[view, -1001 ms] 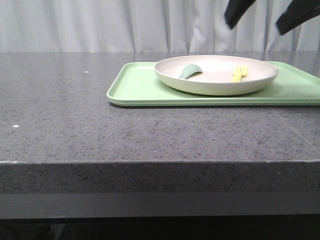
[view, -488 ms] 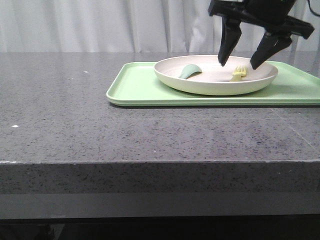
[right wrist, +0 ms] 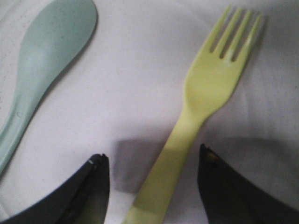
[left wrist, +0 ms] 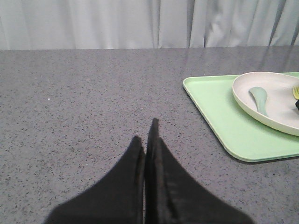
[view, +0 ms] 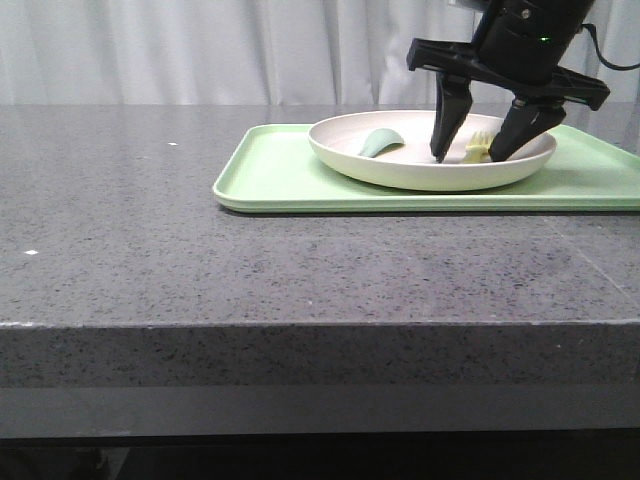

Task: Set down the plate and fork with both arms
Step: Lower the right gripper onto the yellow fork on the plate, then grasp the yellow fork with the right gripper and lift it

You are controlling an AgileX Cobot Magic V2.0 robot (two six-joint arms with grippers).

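The cream-white plate (view: 420,165) sits on a light-green tray (view: 280,180) at the right of the table. The pale-yellow fork (view: 479,146) lies inside the plate. My right gripper (view: 476,156) is open, its fingertips lowered into the plate on either side of the fork. In the right wrist view the fork (right wrist: 201,98) has its handle between my open fingers (right wrist: 93,186) without touching them. My left gripper (left wrist: 145,133) is shut and empty above the bare table, left of the tray (left wrist: 224,126). The plate (left wrist: 275,100) also shows there.
A grey-green spoon-like utensil (view: 378,142) lies in the plate's left part, also seen in the right wrist view (right wrist: 42,70). The dark speckled tabletop (view: 150,220) stretches left of the tray. A white curtain hangs behind the table.
My right gripper has come down from above the plate until its open fingers straddle the fork. Plate, fork and spoon have not moved.
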